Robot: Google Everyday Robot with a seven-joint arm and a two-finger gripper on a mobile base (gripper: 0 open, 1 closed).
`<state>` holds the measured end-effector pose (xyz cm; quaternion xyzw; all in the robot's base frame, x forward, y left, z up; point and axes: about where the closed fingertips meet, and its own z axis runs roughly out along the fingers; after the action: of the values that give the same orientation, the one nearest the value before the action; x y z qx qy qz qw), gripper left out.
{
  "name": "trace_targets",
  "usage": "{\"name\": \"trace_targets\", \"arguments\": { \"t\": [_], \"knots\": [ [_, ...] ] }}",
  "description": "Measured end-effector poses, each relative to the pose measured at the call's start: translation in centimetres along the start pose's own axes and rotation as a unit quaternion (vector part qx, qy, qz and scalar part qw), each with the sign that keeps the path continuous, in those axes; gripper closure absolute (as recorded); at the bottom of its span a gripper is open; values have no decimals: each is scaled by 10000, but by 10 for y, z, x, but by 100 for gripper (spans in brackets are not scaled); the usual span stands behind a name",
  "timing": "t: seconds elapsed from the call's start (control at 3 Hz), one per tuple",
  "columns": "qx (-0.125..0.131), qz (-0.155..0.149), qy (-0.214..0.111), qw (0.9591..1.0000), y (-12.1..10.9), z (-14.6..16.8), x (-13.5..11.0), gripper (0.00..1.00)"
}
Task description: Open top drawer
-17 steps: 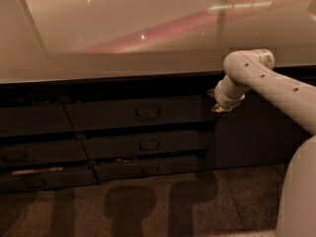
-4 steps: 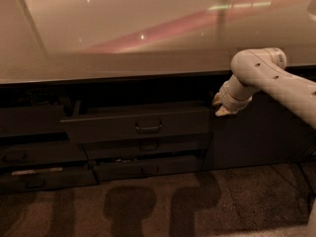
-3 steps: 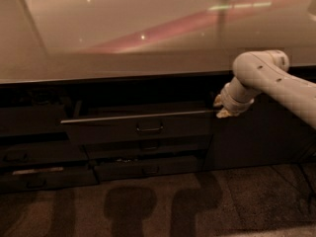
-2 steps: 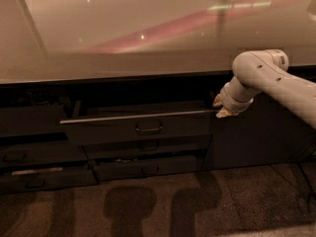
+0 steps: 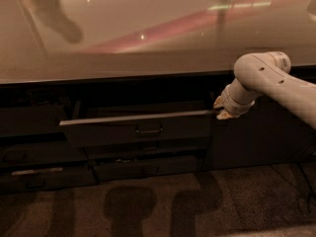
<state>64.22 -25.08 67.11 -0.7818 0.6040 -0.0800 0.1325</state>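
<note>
Below the countertop point(image 5: 148, 48), the top drawer point(image 5: 113, 132) is standing partly out, its pale top edge showing. At its right end the gripper point(image 5: 220, 110) is sitting against the upper corner, well away from the bar handle point(image 5: 149, 129). Whether it is clamping anything I cannot tell. Pulling from one corner is risking a skewed, jammed drawer or a slipped hold.

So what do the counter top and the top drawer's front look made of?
Counter top: smooth, glossy pale slab, maybe stone or laminate; it mirrors lights and a pink streak. Top drawer: dark, matt front, painted wood or metal, cannot tell; its top edge catches light. The gripper sits at the drawer's right end.
</note>
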Motion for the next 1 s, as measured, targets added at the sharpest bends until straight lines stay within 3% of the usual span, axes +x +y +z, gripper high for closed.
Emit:
{"name": "trace_targets", "arguments": {
  "t": [1.0],
  "knots": [
    [210, -122, 103, 9997, 7, -19, 1, 100]
  ]
}}
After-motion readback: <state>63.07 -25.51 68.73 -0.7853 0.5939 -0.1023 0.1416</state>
